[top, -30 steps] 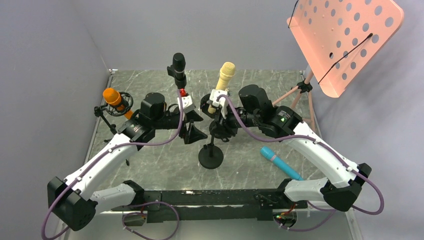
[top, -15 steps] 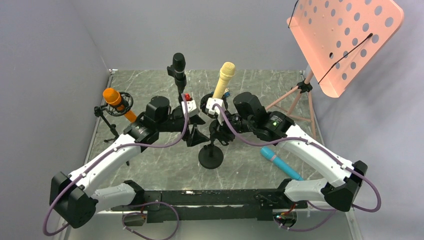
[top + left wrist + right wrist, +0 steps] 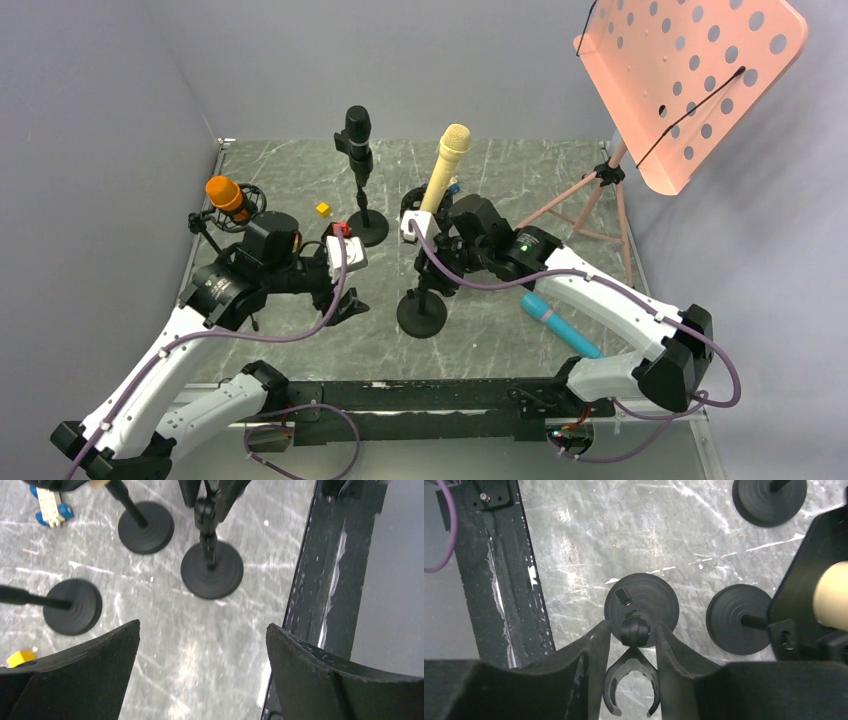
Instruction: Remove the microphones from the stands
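A teal microphone [image 3: 560, 325] lies flat on the table to the right of the middle stand [image 3: 421, 312]. That stand's black C-shaped clip [image 3: 631, 680] holds nothing. My right gripper [image 3: 432, 262] [image 3: 631, 635] is partly open at the clip, with its fingers [image 3: 594, 652] on both sides of it above the round base [image 3: 641, 607]. My left gripper [image 3: 345, 298] [image 3: 202, 630] hangs open to the left of the stand. Between its fingers only the table shows.
A black microphone [image 3: 357, 135] stands on its stand at the back. A cream one [image 3: 448, 160] is just behind my right wrist and an orange one [image 3: 228, 195] at the left. A pink music stand [image 3: 690, 80] fills the back right. A small yellow block [image 3: 322, 209] lies on the table.
My left arm has drawn back to the left and towards the near edge, and its jaws have opened wider. My right gripper has come down and stays at the clip.
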